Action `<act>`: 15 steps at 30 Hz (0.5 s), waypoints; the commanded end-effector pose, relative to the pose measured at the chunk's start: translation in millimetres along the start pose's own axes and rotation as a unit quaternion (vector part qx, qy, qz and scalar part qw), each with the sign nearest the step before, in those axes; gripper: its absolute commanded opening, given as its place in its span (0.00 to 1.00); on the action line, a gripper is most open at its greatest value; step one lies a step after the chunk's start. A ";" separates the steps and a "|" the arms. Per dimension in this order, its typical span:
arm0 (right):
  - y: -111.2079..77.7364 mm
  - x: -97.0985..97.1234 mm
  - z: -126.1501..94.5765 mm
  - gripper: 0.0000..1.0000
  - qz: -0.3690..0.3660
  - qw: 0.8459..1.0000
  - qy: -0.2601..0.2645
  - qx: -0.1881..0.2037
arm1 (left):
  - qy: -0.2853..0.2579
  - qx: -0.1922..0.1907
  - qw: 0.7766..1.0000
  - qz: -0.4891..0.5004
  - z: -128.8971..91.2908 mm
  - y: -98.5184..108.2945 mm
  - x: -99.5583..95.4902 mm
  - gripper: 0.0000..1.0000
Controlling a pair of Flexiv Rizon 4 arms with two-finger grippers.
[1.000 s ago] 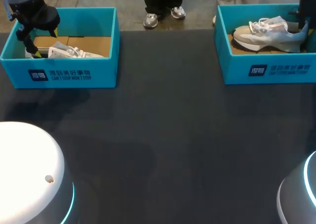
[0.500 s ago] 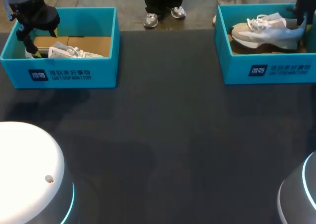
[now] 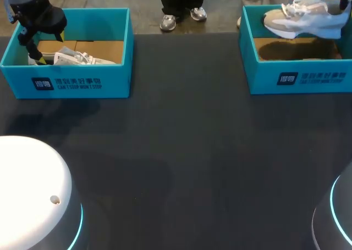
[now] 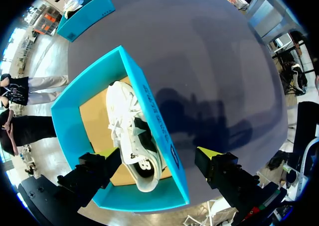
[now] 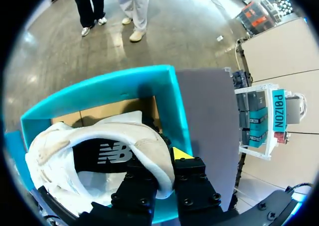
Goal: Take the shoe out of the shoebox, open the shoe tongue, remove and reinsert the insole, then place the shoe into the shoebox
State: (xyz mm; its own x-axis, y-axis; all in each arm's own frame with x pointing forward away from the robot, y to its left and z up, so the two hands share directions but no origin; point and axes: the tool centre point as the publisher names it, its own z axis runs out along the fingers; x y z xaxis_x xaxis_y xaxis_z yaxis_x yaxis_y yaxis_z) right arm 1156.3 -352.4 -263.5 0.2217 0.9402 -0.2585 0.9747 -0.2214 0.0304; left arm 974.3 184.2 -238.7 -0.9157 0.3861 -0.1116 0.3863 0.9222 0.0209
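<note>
Over its shoebox (image 3: pixel 297 76), the shoe (image 3: pixel 305 23) lies crosswise, toe left.

The left base (image 3: pixel 33 189) and right base (image 3: pixel 338 217) are showing as white domes, glowing with cyan rings. The left gripper (image 4: pixel 158 156) and right gripper (image 5: pixel 162 161) are wearing black fingers (image 4: pixel 92 176), yellow tips and small screws.

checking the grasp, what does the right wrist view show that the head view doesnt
Only right wrist view: the right end effector clamped on the white shoe at its heel collar, and the shoe's dark inside. Only head view: the whole shoe hanging above the right shoebox, plus the left shoebox with a second shoe and the left end effector at it. Both: that lifted shoe and the teal right shoebox under it.
</note>
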 end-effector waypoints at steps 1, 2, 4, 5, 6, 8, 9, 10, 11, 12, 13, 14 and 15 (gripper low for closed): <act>-5.0 -7.4 -40.7 0.00 -0.003 1.000 -0.002 -0.006 | -0.001 -0.001 1.000 0.000 0.0 -0.4 1.7 1.00; -5.3 -6.8 -48.1 0.00 -0.004 1.000 -0.001 -0.007 | -0.001 -0.001 1.000 0.000 0.0 -0.4 1.7 1.00; -5.6 -6.5 -59.4 0.00 -0.008 1.000 -0.002 -0.010 | -0.001 -0.001 1.000 0.000 0.0 -0.4 1.7 1.00; -4.8 -8.9 -61.0 0.00 -0.010 1.000 -0.004 -0.010 | -0.001 -0.001 1.000 0.000 0.0 -0.4 1.7 1.00; -4.5 -10.0 -65.0 0.00 -0.010 1.000 -0.004 -0.010 | -0.001 -0.001 1.000 0.000 0.0 -0.4 1.7 1.00; -4.4 -11.8 -73.0 0.00 -0.010 1.000 -0.007 -0.011 | -0.001 -0.001 1.000 0.000 0.0 -0.4 1.7 1.00; -4.6 -12.1 -76.7 0.00 -0.009 1.000 -0.008 -0.012 | -0.001 -0.001 1.000 0.000 0.0 -0.4 1.7 1.00; -5.5 -11.6 -80.4 0.00 -0.010 1.000 -0.008 -0.011 | -0.001 -0.001 1.000 0.000 0.0 -0.4 1.7 1.00; -5.9 -11.4 -83.5 0.00 -0.010 1.000 -0.008 -0.011 | -0.001 -0.001 1.000 0.000 0.0 -0.4 1.7 1.00; -7.1 -10.0 -87.8 0.00 -0.012 1.000 -0.007 -0.009 | -0.001 -0.001 1.000 0.000 0.0 -0.4 1.7 1.00; -7.9 -8.8 -90.9 0.00 -0.015 1.000 -0.005 -0.008 | -0.001 -0.001 1.000 0.000 0.0 -0.4 1.7 1.00; -8.2 -7.6 -94.4 0.00 -0.016 1.000 -0.003 -0.008 | -0.001 -0.001 1.000 0.000 0.0 -0.4 1.7 1.00; -8.2 -6.6 -97.3 0.00 -0.014 1.000 0.000 -0.011 | -0.001 -0.001 1.000 0.000 0.0 -0.4 1.7 1.00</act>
State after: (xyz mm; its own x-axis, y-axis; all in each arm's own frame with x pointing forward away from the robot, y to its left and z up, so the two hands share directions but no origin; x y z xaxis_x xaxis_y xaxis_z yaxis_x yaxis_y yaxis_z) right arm 1152.4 -335.9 -185.2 0.1922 0.9456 -0.2625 0.9813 -0.1883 0.0401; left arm 974.3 184.1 -238.7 -0.9157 0.3862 -0.1116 0.3863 0.9221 0.0210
